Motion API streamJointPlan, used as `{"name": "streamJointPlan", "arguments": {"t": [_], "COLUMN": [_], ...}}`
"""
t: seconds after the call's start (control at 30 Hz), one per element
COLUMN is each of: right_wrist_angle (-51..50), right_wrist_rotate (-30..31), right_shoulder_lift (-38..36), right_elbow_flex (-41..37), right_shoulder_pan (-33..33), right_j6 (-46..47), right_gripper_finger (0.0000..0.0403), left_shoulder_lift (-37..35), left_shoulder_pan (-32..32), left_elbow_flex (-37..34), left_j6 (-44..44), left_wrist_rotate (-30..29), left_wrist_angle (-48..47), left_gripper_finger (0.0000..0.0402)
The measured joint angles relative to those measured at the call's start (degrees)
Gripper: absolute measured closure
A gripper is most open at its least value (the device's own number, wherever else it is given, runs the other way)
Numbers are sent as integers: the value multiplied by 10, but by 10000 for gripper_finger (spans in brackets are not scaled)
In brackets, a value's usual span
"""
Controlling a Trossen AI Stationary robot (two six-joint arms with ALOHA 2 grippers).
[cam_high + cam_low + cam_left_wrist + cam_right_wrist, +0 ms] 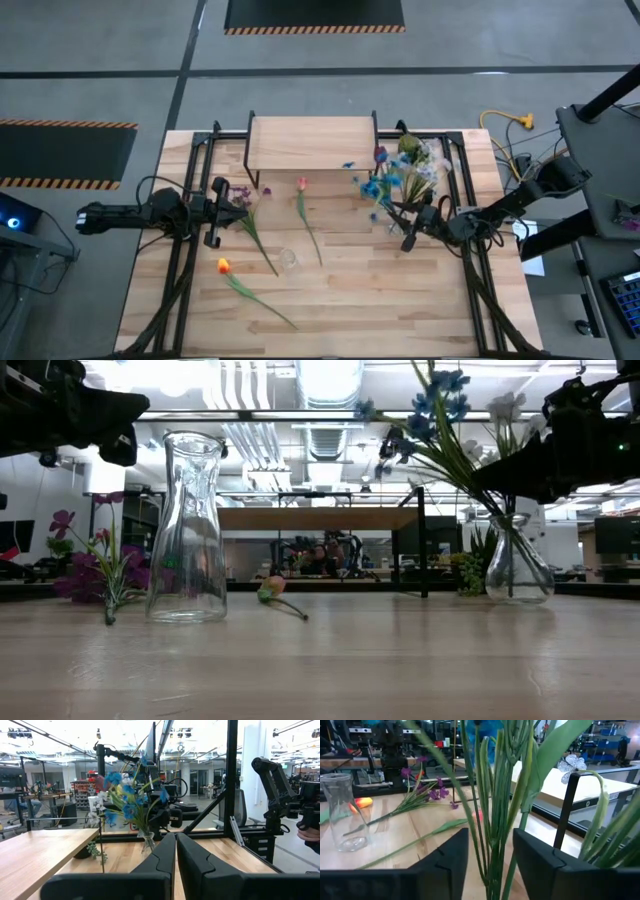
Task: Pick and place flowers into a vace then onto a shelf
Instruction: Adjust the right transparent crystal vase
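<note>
1. High view: The shelf (312, 140) stands at the table's far edge. The right gripper (408, 224) is beside a bunched bouquet (400, 172), just right of the shelf. Three loose flowers lie on the table (400, 300): a purple one (250, 222) by the left gripper (213, 212), a pink one (305, 215), and an orange one (245, 285). An empty clear vase (288, 259) stands between them.

2. Low view: The tall empty vase (188, 530) stands upright. The round vase (518, 570) holds the bouquet, with a dark arm above it.

3. Left wrist view: The left gripper's fingers (162, 855) are pressed together, holding nothing, and point toward the distant bouquet (127, 800).

4. Right wrist view: The right gripper (490, 852) is partly open with green stems (495, 815) standing between its fingers, which do not visibly pinch them. Closing off-centre would likely catch only some stems; the rest could splay, or the round vase could tip as it is lifted.
</note>
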Motion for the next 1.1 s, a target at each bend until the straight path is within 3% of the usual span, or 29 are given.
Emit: {"name": "streamJointPlan", "arguments": {"t": [0.27, 0.57, 0.8, 1.1], "right_wrist_angle": [2, -3, -121, -10], "right_wrist_rotate": [-17, -20, -45, -50], "right_shoulder_lift": [-14, -21, -18, -19], "right_elbow_flex": [9, 11, 10, 18], "right_shoulder_pan": [0, 0, 3, 26], "right_j6": [-13, -25, 118, 36], "right_gripper_finger": [216, 218, 227, 218], "left_shoulder_lift": [0, 0, 0, 0], "left_shoulder_pan": [0, 0, 0, 0], "left_elbow_flex": [0, 0, 0, 0], "left_j6": [0, 0, 0, 0], "left_wrist_rotate": [0, 0, 0, 0], "left_wrist_angle": [0, 0, 0, 0], "left_gripper_finger": [402, 402, 402, 402]}}
